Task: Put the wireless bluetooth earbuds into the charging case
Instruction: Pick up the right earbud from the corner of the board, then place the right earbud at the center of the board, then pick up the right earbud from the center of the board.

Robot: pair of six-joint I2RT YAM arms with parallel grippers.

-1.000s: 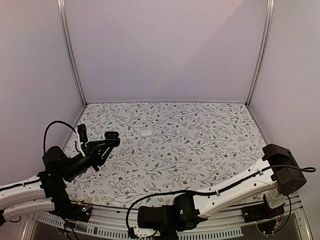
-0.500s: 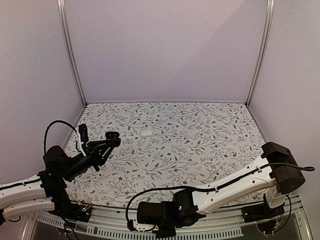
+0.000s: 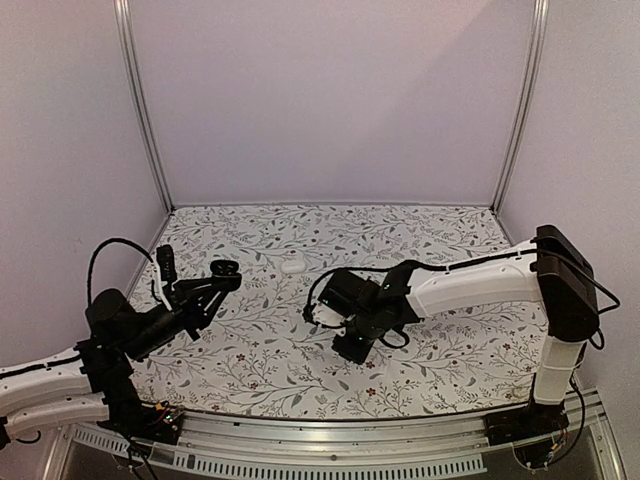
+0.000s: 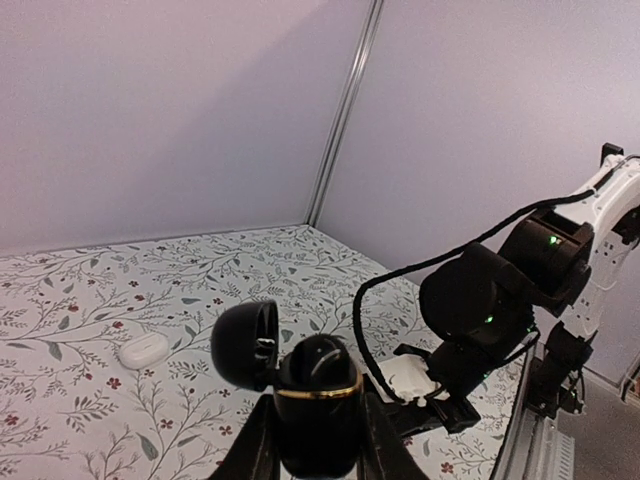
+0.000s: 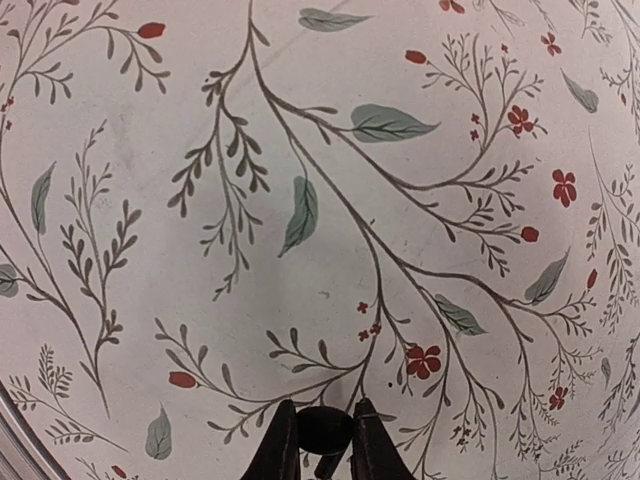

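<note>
Over the floral worktop (image 3: 450, 250), the left end effector (image 4: 318, 435) at 9 o'clock is clamped tight around the black charging case (image 4: 318, 385), whose lid is open. A white case (image 3: 292, 265) lies toward 11 o'clock. At the centre, the right end effector (image 5: 323, 420) pinches a dark earbud (image 5: 323, 430).

Both jaws apparently clamped.

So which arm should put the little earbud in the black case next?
The right arm, I think. The right gripper is pinching a tiny dark earbud, so it can carry it over. The left gripper is clamped on the open black case, holding it up off the table.
</note>
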